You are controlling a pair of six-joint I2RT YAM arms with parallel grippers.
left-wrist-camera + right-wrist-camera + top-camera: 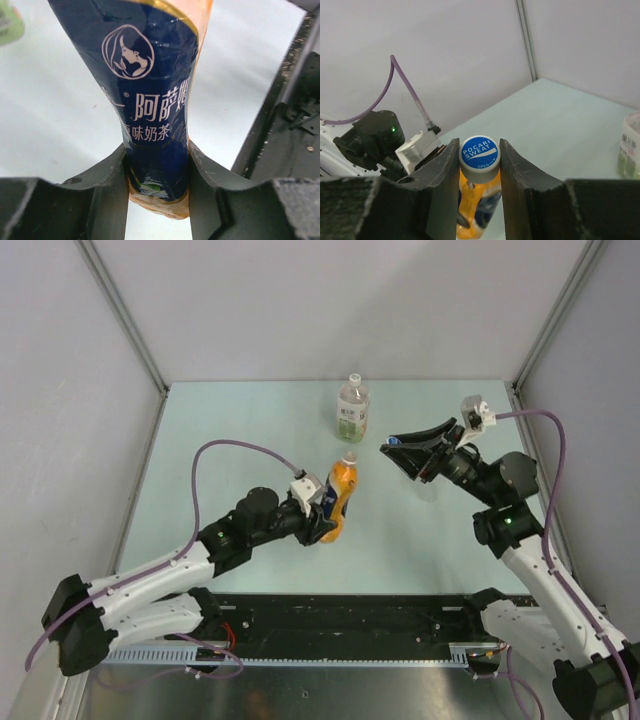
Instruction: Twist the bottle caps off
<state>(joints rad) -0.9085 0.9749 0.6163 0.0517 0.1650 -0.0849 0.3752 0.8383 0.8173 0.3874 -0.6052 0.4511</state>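
My left gripper [325, 522] is shut on the lower body of an orange tea bottle [341, 495] with a dark blue label [150, 80], holding it tilted over the table. The fingers [112, 175] press both sides of it. Its small pale neck is bare. My right gripper [392, 448] is shut on a blue-topped white cap [479, 159] printed POCARI SWEAT, held in the air to the right of the orange bottle, which shows behind it [477, 210]. The cap shows as a blue spot [392, 441]. A clear green-labelled bottle [352, 410] stands behind with its whitish cap [354, 379] on.
The green-labelled bottle also shows at the right edge of the right wrist view [631, 145]. A faint clear shape [428, 487] stands on the table under my right gripper. Grey walls and metal posts enclose the pale green table [240, 430]. A black rail [350, 620] runs along the near edge.
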